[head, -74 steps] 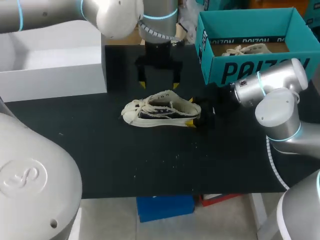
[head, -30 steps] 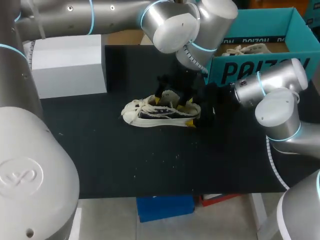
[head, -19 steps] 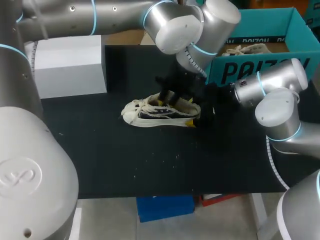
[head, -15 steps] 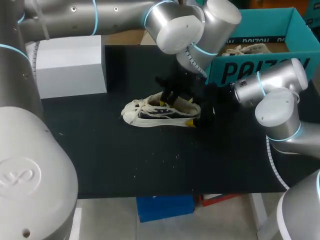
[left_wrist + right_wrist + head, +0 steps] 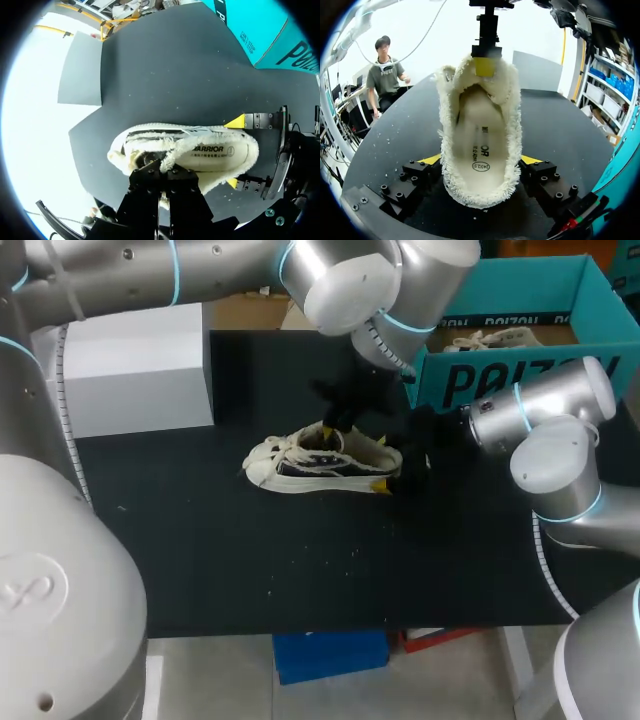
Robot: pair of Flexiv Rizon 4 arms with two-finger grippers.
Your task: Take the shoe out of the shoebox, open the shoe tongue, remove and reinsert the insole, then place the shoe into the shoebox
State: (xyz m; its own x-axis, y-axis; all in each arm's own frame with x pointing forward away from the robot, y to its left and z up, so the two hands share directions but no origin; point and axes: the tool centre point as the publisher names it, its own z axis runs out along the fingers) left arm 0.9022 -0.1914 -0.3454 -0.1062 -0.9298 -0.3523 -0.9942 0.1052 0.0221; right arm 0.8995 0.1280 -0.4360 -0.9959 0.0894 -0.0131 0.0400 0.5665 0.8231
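Observation:
A cream fleece-lined shoe (image 5: pixel 320 462) lies on the black mat, toe to the left. My left gripper (image 5: pixel 333 427) comes down from above and is shut on the shoe's tongue (image 5: pixel 167 156), which it pinches upright (image 5: pixel 485 65). My right gripper (image 5: pixel 392 468) grips the heel, one yellow-tipped finger (image 5: pixel 432 159) pressed to each side of the shoe (image 5: pixel 480 145). The insole (image 5: pixel 220 152) lies flat inside the shoe, print side up. The teal shoebox (image 5: pixel 500 380) stands open at the back right.
A second shoe (image 5: pixel 495 338) lies inside the teal box. A white box (image 5: pixel 140 370) stands at the back left of the mat. The black mat (image 5: pixel 300 570) runs wide in front of the shoe to the table's front edge.
My left gripper came down over the shoe's opening, shut on the tongue, and has drawn it slightly up and back. The right gripper and the shoe's heel have stayed put.

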